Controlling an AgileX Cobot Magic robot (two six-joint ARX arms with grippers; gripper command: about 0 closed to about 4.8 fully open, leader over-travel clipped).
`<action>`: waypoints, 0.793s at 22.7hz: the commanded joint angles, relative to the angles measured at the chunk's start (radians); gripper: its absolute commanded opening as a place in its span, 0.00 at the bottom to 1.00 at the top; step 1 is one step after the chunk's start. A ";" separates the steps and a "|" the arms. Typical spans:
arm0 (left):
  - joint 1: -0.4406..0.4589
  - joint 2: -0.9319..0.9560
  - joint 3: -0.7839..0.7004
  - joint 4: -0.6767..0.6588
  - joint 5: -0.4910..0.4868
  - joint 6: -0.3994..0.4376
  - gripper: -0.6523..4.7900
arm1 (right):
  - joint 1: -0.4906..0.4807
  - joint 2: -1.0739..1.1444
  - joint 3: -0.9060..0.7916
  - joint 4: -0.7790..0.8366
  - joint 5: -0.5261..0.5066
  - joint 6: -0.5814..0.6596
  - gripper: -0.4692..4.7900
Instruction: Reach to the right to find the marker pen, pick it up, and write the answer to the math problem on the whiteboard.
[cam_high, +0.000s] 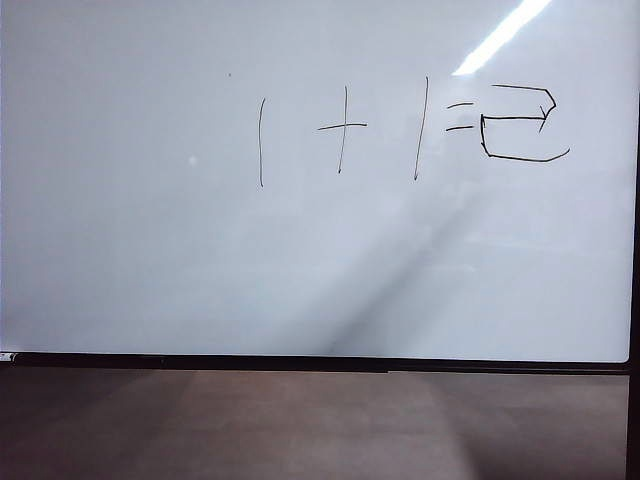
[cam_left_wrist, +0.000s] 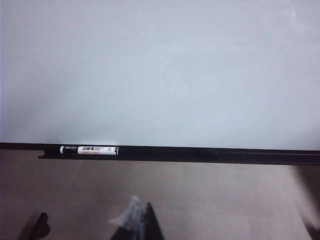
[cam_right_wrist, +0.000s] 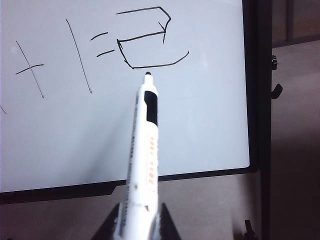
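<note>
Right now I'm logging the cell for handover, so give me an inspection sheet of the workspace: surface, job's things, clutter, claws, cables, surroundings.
Surface: whiteboard, glossy white, black lower edge, light glare at its upper right.
Job's things: math problem reads one plus one equals; answer, a boxy 2, stands right of the equals sign. Marker pen points its dark tip just below the 2; contact with the board cannot be told.
Clutter: a second marker, white with black print, lies on the board's lower ledge.
Claws: right claw shut on the marker pen; left claw blurred but shut.
Cables: nothing seen.
Surroundings: brownish floor below the board.
</note>
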 joint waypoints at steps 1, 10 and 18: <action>-0.001 0.001 0.001 0.011 0.005 0.003 0.11 | 0.001 -0.001 0.004 0.016 0.000 0.000 0.08; -0.001 0.001 0.001 0.011 0.005 0.003 0.11 | 0.003 -0.001 -0.207 0.297 0.006 -0.063 0.08; -0.001 0.001 0.001 0.011 0.005 0.003 0.11 | 0.008 -0.002 -0.303 0.314 0.043 -0.077 0.08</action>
